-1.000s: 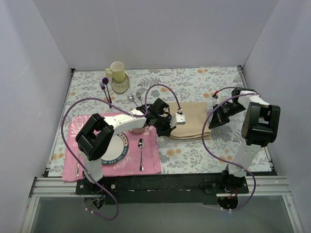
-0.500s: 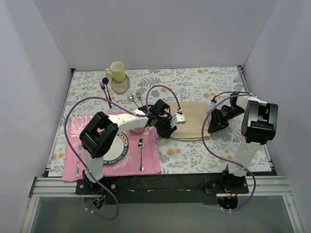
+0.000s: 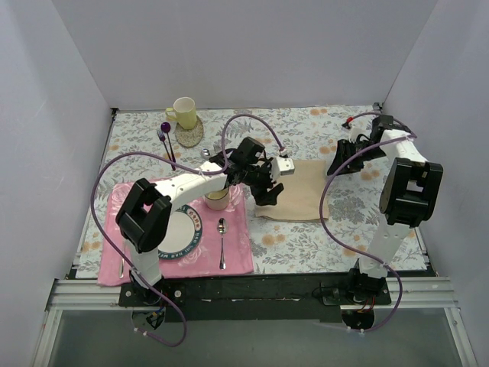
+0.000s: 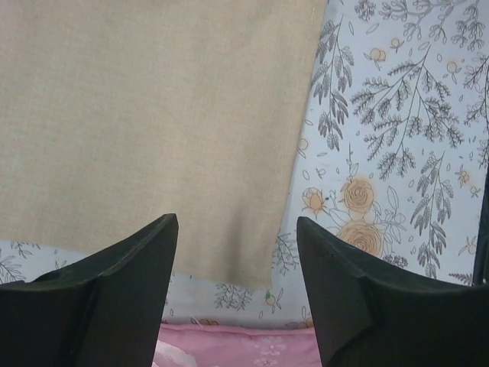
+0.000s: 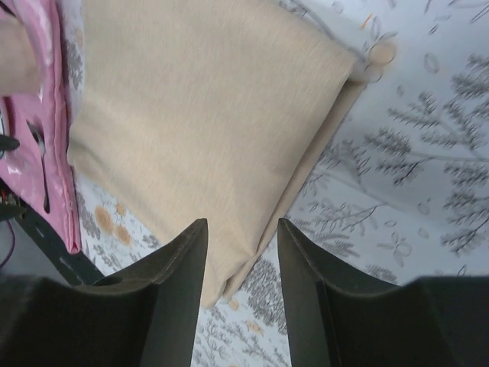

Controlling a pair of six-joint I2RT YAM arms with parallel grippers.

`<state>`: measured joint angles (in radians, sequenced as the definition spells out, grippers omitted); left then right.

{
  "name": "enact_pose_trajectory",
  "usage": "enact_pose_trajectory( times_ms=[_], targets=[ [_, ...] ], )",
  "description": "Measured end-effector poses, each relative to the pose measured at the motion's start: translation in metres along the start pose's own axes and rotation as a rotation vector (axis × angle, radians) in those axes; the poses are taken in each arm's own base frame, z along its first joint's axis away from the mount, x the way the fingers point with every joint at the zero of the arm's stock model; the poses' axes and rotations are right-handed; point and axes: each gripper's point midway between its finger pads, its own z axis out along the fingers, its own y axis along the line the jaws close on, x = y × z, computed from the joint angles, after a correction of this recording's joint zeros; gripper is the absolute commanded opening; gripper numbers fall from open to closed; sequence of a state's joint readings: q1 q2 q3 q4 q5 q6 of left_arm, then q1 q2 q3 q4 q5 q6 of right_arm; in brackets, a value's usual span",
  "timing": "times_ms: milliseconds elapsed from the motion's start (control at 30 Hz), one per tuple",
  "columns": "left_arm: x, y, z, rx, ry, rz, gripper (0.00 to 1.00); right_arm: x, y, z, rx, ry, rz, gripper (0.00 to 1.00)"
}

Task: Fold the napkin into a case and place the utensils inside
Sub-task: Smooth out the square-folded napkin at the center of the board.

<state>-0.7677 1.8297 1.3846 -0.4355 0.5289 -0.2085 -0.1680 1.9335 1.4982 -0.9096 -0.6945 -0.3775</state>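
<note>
The beige napkin (image 3: 299,189) lies folded in a flat rectangle on the grey floral cloth, right of the placemat. My left gripper (image 3: 269,197) hovers over its left near corner, open, with nothing between the fingers; the left wrist view shows that corner of the napkin (image 4: 153,130) below the left gripper (image 4: 237,222). My right gripper (image 3: 341,164) hangs open off the napkin's far right end. In the right wrist view the folded napkin (image 5: 199,122) lies under the right gripper (image 5: 242,223), layered edge showing. The small silver utensils (image 3: 205,153) lie behind my left arm, mostly hidden.
A pink floral placemat (image 3: 237,256) holds a plate (image 3: 179,233), a beige cup (image 3: 218,200) and a longer spoon (image 3: 221,241). A yellow mug (image 3: 183,113) on a coaster and a purple-handled fork (image 3: 165,138) sit at the far left. Purple cables loop over both arms.
Both grippers have opened and let go of the napkin, then lifted off it. The right gripper has drawn back toward the far right; the left has shifted slightly to the far side.
</note>
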Motion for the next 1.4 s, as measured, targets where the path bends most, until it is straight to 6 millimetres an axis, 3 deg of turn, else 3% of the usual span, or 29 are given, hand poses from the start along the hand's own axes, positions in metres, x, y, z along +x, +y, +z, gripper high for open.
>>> enact_pose_trajectory(
  times_ms=[100,267,467,800,933,967,1100,1400],
  targets=[
    [-0.005,0.006,0.007,-0.008,-0.017,0.001,0.64,-0.017,-0.014,0.01,0.002,-0.022,0.019,0.47],
    [0.011,0.011,0.028,0.003,0.014,-0.022,0.67,-0.031,-0.037,0.031,-0.008,-0.03,0.044,0.43],
    [0.022,0.007,0.046,0.028,0.038,-0.004,0.68,-0.041,-0.04,0.039,-0.031,-0.047,0.05,0.45],
    [-0.021,0.023,0.06,-0.011,-0.082,0.014,0.66,-0.058,-0.039,0.036,-0.073,-0.121,0.034,0.44],
    [-0.031,0.032,0.068,-0.023,-0.11,-0.001,0.67,-0.069,-0.043,0.036,-0.1,-0.141,0.024,0.57],
    [-0.032,0.034,0.071,-0.024,-0.113,-0.003,0.67,-0.071,-0.045,0.037,-0.104,-0.145,0.019,0.66],
    [-0.027,0.036,0.08,-0.018,-0.108,-0.018,0.67,-0.069,-0.048,0.041,-0.112,-0.147,0.016,0.84],
    [-0.03,0.032,0.081,0.011,-0.116,-0.016,0.67,-0.079,-0.053,0.047,-0.115,-0.16,-0.18,0.81]
  ],
)
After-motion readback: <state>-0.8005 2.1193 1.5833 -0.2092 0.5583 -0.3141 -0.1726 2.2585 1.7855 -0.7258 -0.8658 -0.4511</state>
